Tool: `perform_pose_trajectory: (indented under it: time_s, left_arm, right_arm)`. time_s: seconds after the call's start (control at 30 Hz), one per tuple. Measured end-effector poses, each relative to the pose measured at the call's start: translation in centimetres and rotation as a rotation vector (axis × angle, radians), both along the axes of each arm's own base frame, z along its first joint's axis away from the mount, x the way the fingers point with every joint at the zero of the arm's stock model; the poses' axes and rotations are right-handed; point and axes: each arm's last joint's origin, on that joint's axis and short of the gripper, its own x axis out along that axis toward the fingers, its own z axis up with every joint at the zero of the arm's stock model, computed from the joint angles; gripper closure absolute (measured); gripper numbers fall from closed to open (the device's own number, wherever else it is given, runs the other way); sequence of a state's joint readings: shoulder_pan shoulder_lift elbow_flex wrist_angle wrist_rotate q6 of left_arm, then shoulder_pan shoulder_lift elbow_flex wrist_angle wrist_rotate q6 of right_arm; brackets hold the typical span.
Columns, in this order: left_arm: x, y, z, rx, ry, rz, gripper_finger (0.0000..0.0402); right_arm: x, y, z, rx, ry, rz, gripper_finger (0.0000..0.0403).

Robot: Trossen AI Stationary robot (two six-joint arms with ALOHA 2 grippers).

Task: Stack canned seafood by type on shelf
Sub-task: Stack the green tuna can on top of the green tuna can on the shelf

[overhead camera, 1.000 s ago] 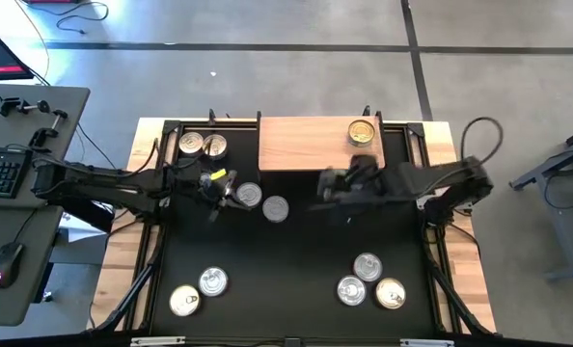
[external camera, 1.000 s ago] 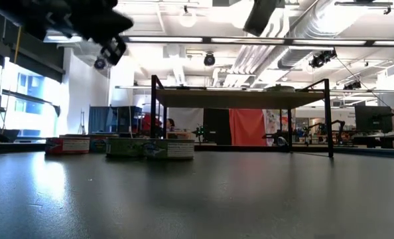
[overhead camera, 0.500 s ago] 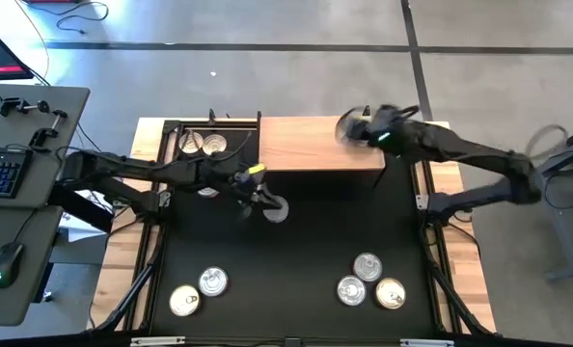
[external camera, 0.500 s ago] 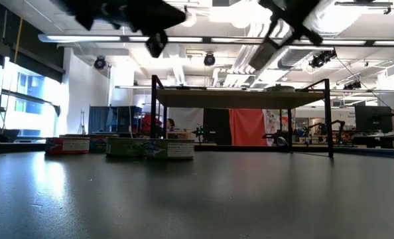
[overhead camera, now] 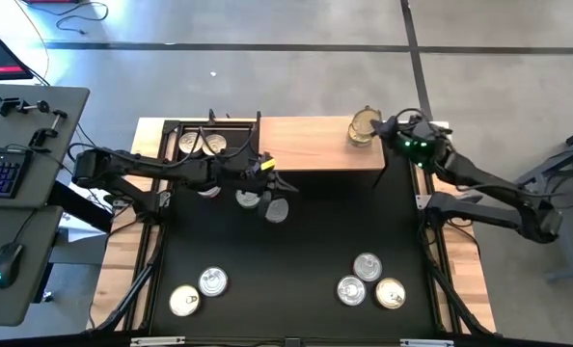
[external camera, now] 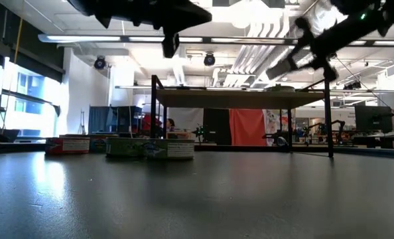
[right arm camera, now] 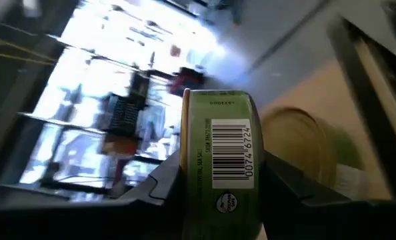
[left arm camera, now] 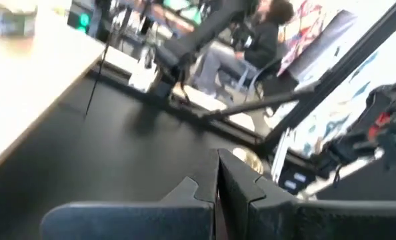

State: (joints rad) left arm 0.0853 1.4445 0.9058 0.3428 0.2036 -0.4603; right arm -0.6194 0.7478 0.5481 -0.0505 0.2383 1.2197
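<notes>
Right gripper point(overhead camera: 381, 128) is out over the far right end of the shelf point(overhead camera: 306, 145), its fingers point(right arm camera: 159, 187) clamped on a green-labelled can point(right arm camera: 223, 160) held on edge, barcode side facing the wrist camera. Just beyond that held tin, one gold-lidded can point(overhead camera: 362, 128) lies flat on the wooden shelf top, and the wrist view shows its lid point(right arm camera: 298, 143) right beside the tin in the grip. Left gripper point(overhead camera: 270, 185) hangs above the black mat point(overhead camera: 306, 241) just in front of the shelf's left end, fingers point(left arm camera: 191, 193) pressed together with nothing between them. Counting from above, twelve tins are visible. Two are at the shelf: the one on it and the one in the right gripper. Two gold-lidded cans point(overhead camera: 202, 144) sit side by side on the mat to the left of the shelf, and three silver tins point(overhead camera: 262, 202) lie just under the left gripper, partly hidden by it. Near the front edge on the left there is a pair point(overhead camera: 199, 291), one gold lid and one silver, touching or nearly so. Near the front on the right is a cluster of three point(overhead camera: 370, 282): two silver lids and one gold. From table height, a row of tins point(external camera: 121, 146) shows at the left, side labels facing the camera, with the shelf point(external camera: 240, 98) raised behind them.
</notes>
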Motion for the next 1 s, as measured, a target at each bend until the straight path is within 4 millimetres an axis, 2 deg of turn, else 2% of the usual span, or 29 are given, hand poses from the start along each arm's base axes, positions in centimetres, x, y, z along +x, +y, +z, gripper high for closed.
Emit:
perform_pose_trajectory:
  time_s: [0.13, 0.23, 0.57, 0.77, 1.0]
  left_arm:
    - [0.0, 0.1, 0.2, 0.019, -0.022, 0.001, 0.0402]
    - [0.0, 0.3, 0.2, 0.026, -0.023, 0.009, 0.0402]
    - [0.0, 0.5, 0.2, 0.037, -0.020, 0.014, 0.0402]
    - [0.0, 0.8, 0.1, 0.062, -0.022, 0.019, 0.0402]
    - [-0.1, 0.9, 0.1, 0.053, -0.016, 0.020, 0.0402]
  right_arm:
    - [0.5, -0.4, -0.6, 0.011, -0.036, -0.002, 0.0282]
    - [0.7, -0.7, -1.3, 0.038, 0.000, -0.019, 0.0282]
    - [0.8, -0.8, -1.6, 0.077, -0.012, -0.050, 0.0281]
    - [0.8, -0.7, -1.6, 0.096, -0.012, -0.021, 0.0223]
    - [0.9, -0.7, -1.6, 0.121, -0.040, 0.006, 0.0212]
